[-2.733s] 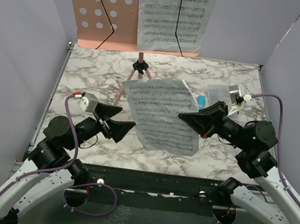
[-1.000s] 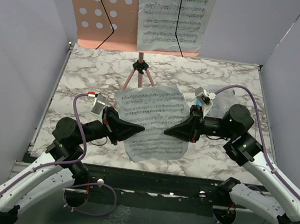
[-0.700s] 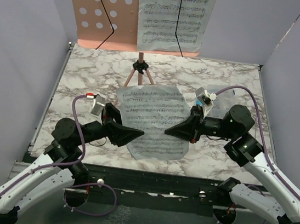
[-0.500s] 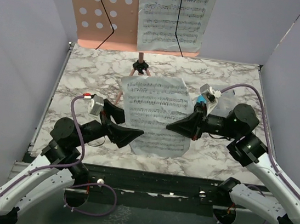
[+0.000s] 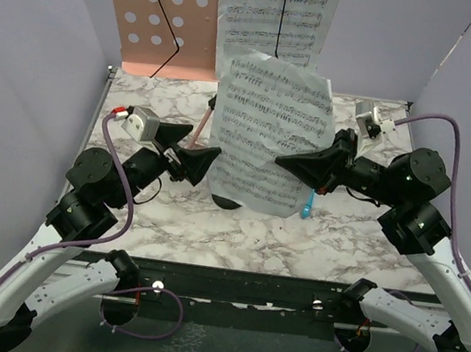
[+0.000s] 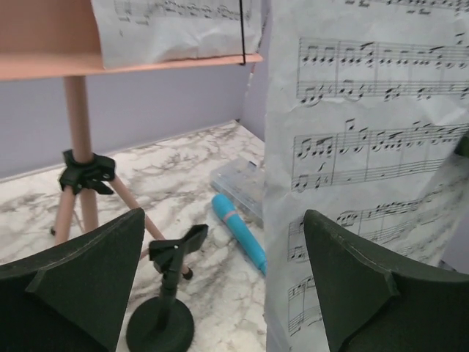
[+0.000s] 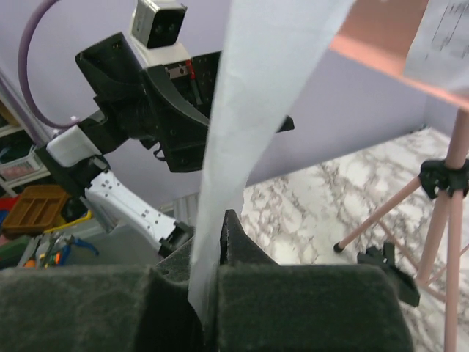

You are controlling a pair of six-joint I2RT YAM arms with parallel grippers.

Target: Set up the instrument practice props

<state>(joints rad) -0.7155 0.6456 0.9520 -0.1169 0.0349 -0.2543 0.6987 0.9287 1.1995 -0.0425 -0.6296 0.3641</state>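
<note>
The right claw (image 5: 283, 159) is shut tight on the right edge of one white music page (image 5: 267, 137), and the wrist view shows the thin paper pinched flat between its two fingers (image 7: 293, 308). The page hangs upright in the air above the marble counter (image 5: 141, 103), between the two arms and in front of the pink music stand (image 5: 165, 19). The left claw (image 5: 197, 152) is wide open and holds nothing. It sits just beside the left edge of the page, and I cannot tell if it touches the paper. The other page (image 5: 274, 16) is already up on the right half of the stand, behind a thin black wire. The left half of the stand is bare, with only its own wire (image 5: 163, 32), so I think the page in the air goes there. The blue microphone (image 6: 238, 231) lies on the counter next to a clear box (image 6: 238, 180), and the small black mic stand (image 6: 165, 308) stands near it with nothing in it. The page looks very light, thin and floppy. It bends and has a few wrinkles in it. I think it could crease, rip or slip out if it is pulled hard. The best place to hold it is right at an edge, with a flat, soft pinch. A second pinch on the other edge would likely help keep it flat.
</note>
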